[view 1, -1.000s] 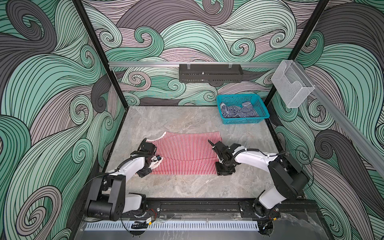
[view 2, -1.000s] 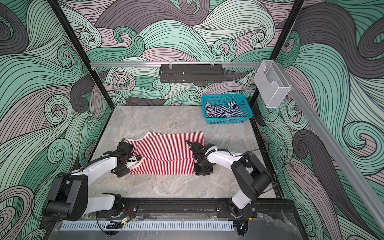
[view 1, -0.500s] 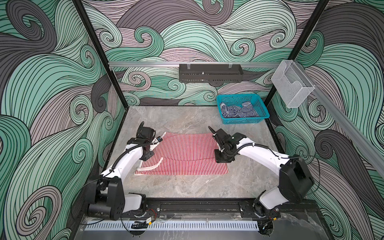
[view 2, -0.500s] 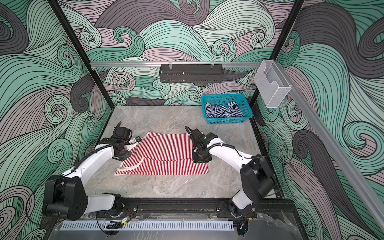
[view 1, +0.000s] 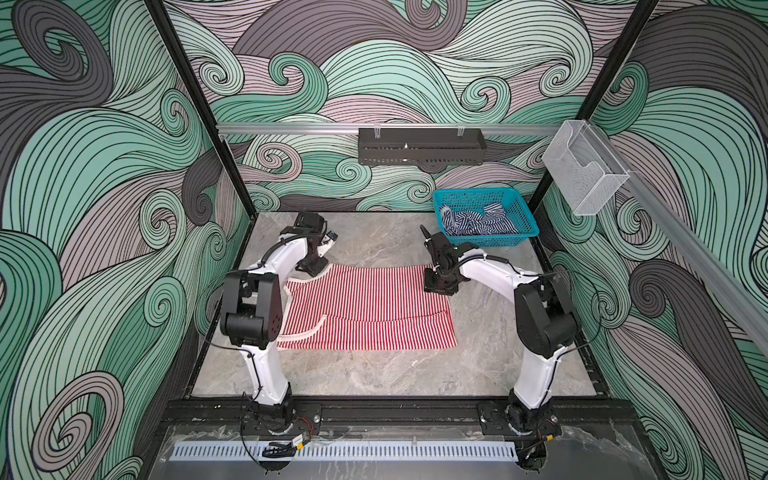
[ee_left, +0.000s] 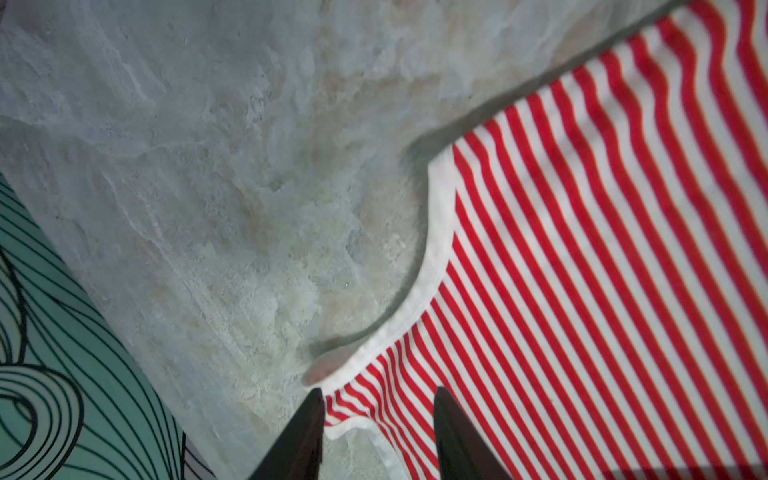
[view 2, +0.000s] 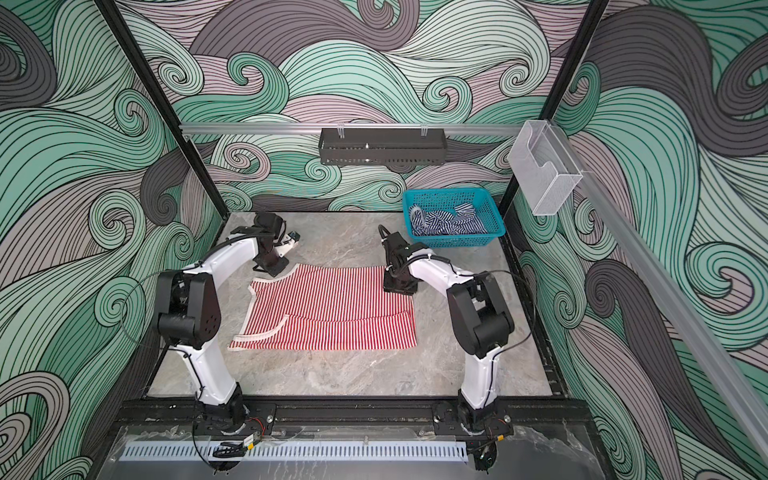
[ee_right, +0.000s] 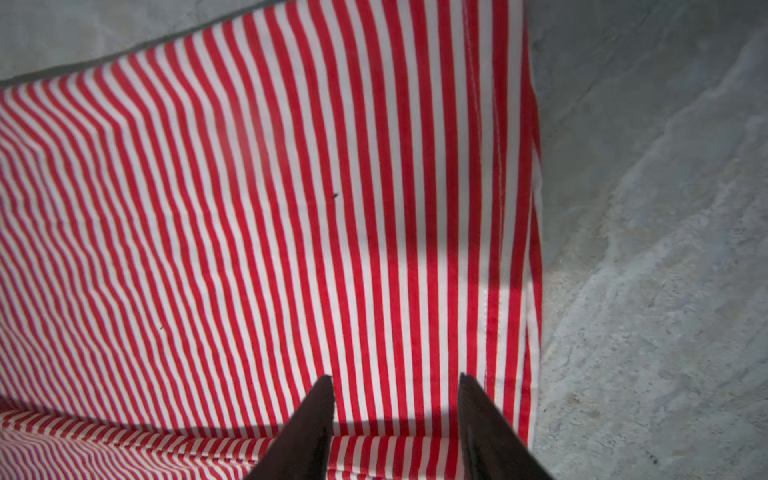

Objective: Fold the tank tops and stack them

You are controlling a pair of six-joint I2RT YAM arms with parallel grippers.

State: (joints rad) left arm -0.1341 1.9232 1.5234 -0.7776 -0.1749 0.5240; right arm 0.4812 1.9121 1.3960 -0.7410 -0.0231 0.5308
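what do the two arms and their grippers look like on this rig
The two are alike. The left arm and right arm have glossy white rounded links joined by bulky black joint housings, with thin black cables looped along them. The left gripper and right gripper are black, each with two dark fingers tapering to narrow tips. No markings are legible.

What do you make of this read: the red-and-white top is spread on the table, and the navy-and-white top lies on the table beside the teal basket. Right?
Not quite. The navy-and-white top lies bunched inside the teal basket, not beside it on the table, as both top views show. The red-and-white top is spread on the table, as you said.
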